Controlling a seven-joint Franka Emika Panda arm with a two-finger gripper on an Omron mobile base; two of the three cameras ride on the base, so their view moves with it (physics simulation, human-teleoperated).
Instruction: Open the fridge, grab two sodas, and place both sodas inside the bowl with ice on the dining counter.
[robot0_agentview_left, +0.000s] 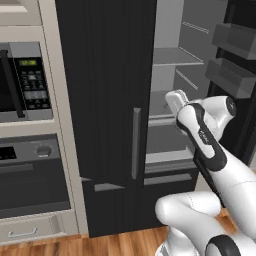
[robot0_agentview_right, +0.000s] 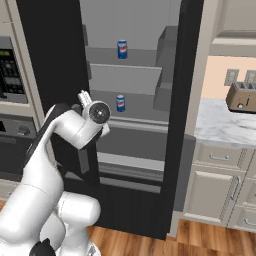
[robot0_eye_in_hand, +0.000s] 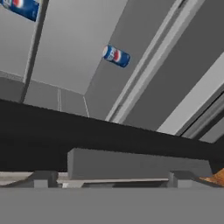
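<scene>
The fridge (robot0_agentview_right: 135, 115) has its right door open, its left shut. Both sodas stand inside, upper soda (robot0_agentview_right: 122, 49) and lower soda (robot0_agentview_right: 120, 103). The gripper (robot0_eye_in_hand: 111, 177), jaws wide and empty, hovers near the door; grabbing and bowl placement remain.

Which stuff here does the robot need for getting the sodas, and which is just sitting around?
Needed: fridge, right door open; upper soda; lower soda; open gripper.

Just there: microwave, oven, toaster, marble counter.
</scene>
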